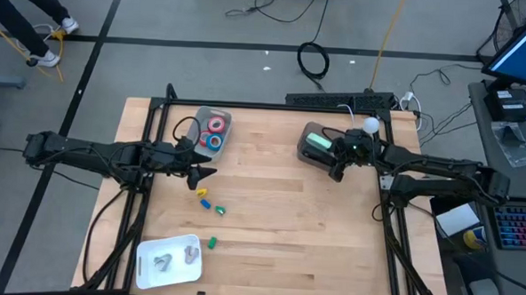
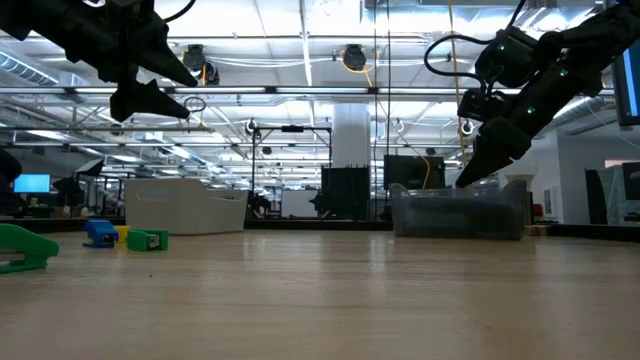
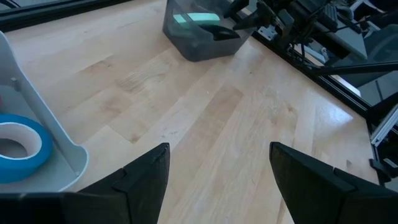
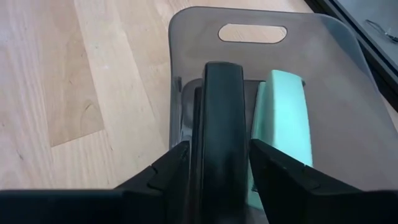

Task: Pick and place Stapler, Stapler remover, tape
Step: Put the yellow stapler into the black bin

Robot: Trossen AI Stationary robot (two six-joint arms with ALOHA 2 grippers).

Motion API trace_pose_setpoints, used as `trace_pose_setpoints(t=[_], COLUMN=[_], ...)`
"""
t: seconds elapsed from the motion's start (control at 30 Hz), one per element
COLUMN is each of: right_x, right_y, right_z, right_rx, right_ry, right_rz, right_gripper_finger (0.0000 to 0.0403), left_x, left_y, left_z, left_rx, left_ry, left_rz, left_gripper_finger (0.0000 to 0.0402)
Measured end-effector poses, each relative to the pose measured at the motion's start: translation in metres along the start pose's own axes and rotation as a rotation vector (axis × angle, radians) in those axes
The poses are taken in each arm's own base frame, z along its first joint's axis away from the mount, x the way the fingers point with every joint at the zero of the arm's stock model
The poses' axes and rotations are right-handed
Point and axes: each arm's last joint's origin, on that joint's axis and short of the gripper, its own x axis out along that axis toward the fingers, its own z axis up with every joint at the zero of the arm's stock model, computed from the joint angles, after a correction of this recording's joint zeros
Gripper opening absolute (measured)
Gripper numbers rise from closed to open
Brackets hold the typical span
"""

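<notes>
My right gripper [image 1: 336, 165] is at the dark grey bin [image 1: 309, 154] at the table's far right. It is part open over a black stapler [image 4: 217, 124]. A mint-green stapler [image 4: 285, 118] lies in the bin beside the black one. In the low view the right gripper [image 2: 478, 168] reaches down to the bin's rim [image 2: 460, 190]. My left gripper [image 1: 201, 173] is open and empty above the table, just near of a clear tray [image 1: 225, 119]. The tray holds red tape [image 1: 217, 124] and blue tape [image 1: 212, 143]. The blue tape also shows in the left wrist view [image 3: 18, 146]. My right gripper has its two fingers on either side of the black stapler without gripping it. The fingers slant down from the table's right side. The stapler's far end [image 4: 224, 71] is inside the bin, next to the green stapler. Whether it rests on the bin's floor I cannot tell.
Small yellow, blue and green pieces [image 1: 209, 203] lie on the wood near my left gripper, with one more green piece [image 1: 212, 242] nearer. A white tray [image 1: 148, 249] with two pale pieces stands at the near left. The middle of the table is bare wood [image 1: 286, 220].
</notes>
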Motion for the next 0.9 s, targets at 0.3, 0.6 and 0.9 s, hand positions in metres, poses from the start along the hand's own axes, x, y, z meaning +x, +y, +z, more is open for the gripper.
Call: trace_pose_setpoints(t=[0.3,0.6,0.9], right_x=[0.0,-0.029,-0.057], right_y=[0.0,0.002,0.021], right_z=[0.004,0.03,0.018], right_rx=[0.025,0.221,0.277], right_ry=[-0.041,-0.365,-0.32], right_rz=[-0.003,0.173,0.316], right_gripper_finger=[0.0172,0.0115,0.0006], left_x=[0.0,0.0,0.0], left_y=[0.0,0.0,0.0], left_z=[0.0,0.0,0.0], left_rx=[0.0,-0.004,-0.006], left_ry=[0.0,0.0,-0.004], left_rz=[0.0,0.0,-0.002], left_gripper_finger=[0.0278,0.0278,0.0278])
